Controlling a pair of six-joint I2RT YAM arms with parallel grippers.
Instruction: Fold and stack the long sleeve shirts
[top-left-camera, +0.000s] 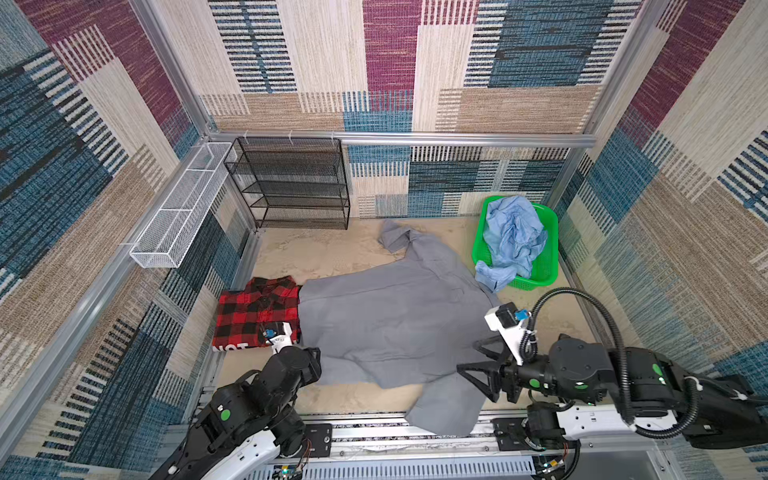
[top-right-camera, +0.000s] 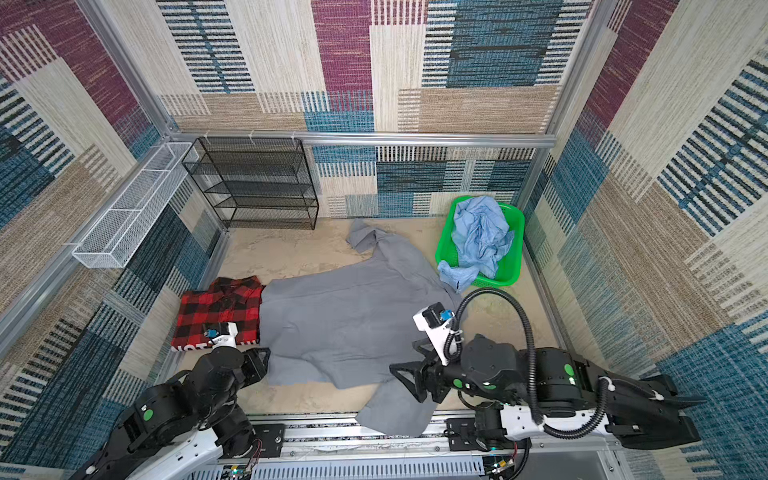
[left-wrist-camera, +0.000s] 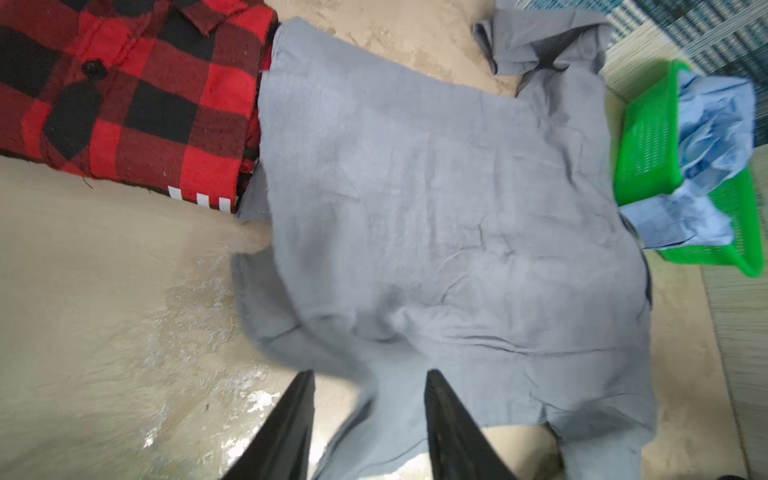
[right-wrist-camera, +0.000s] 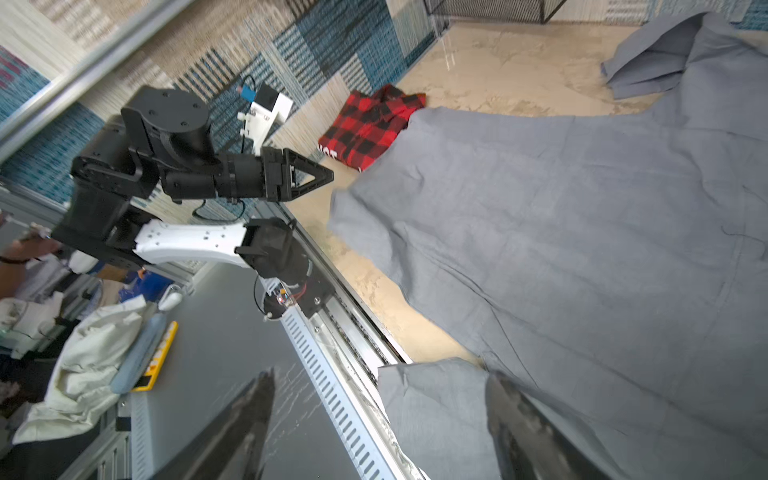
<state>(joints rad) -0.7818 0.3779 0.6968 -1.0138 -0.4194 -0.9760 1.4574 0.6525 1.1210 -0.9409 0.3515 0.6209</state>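
Grey woven shirt (top-left-camera: 395, 324) lies spread flat and softly creased on the sandy beige tabletop (top-left-camera: 324, 249), one sleeve spilling over the near rail. Left gripper (left-wrist-camera: 370, 374) hovers over its near left corner, fingers apart. Right gripper (top-left-camera: 466, 356) gapes wide beside the sleeve. Red-and-black plaid flannel shirt (top-left-camera: 253, 311) sits folded square, touching the grey one. Crumpled light blue shirt (top-left-camera: 511, 237) heaps in the green plastic mesh basket (top-left-camera: 550, 257).
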